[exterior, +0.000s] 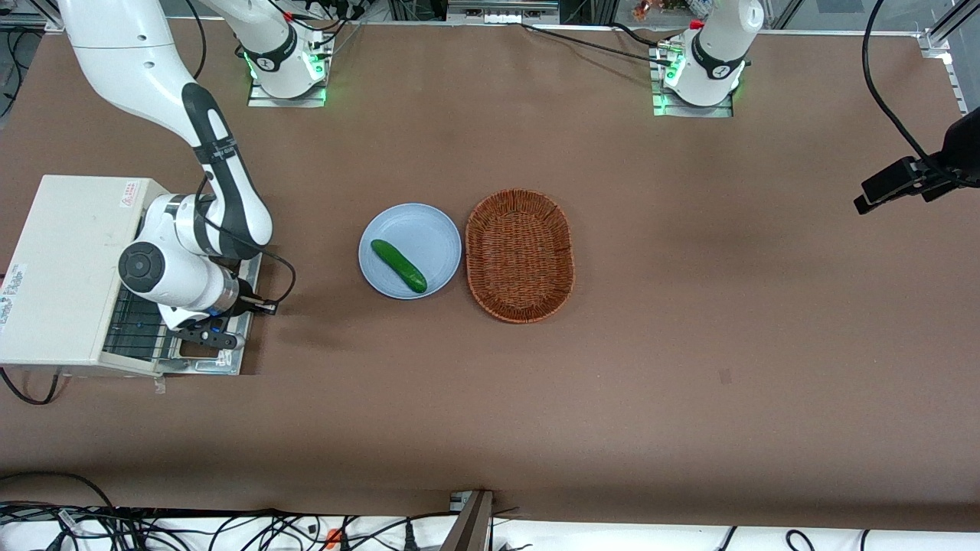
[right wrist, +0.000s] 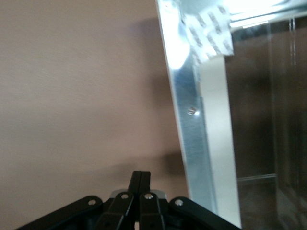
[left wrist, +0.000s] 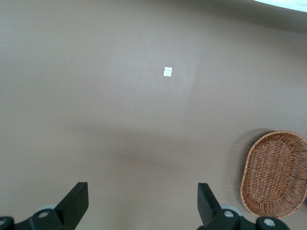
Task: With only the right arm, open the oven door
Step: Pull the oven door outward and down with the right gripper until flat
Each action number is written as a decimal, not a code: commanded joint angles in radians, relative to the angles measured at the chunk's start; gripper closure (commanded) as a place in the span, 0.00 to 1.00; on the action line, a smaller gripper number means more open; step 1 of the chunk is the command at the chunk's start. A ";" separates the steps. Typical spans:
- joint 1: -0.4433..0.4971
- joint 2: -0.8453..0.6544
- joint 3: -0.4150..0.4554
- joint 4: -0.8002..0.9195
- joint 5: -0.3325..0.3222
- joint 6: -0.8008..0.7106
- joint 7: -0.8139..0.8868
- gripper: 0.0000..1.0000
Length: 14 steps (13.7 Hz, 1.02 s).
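Note:
The cream toaster oven [exterior: 69, 268] stands at the working arm's end of the table. Its oven door [exterior: 210, 366] lies folded down flat in front of it, shiny inner frame up. The white right arm [exterior: 218, 168] bends down over the door. My gripper [exterior: 218, 338] hangs just above the door's outer edge, fingers pressed together on nothing. In the right wrist view the shut gripper [right wrist: 141, 178] is over bare table beside the door's metal frame [right wrist: 192, 143] and its dark glass [right wrist: 268, 120]. The bar handle does not show.
A pale blue plate [exterior: 440, 229] holding a green cucumber [exterior: 399, 265] sits mid-table, with a brown wicker basket [exterior: 521, 255] beside it, also in the left wrist view [left wrist: 276, 172]. Cables run along the table's near edge [exterior: 230, 528].

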 commanded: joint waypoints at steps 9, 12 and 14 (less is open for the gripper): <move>0.001 -0.441 0.003 0.004 -0.022 -0.330 -0.057 0.00; -0.015 -0.564 0.025 0.042 -0.038 -0.485 -0.074 0.00; -0.025 -0.569 0.026 0.123 -0.045 -0.610 -0.086 0.00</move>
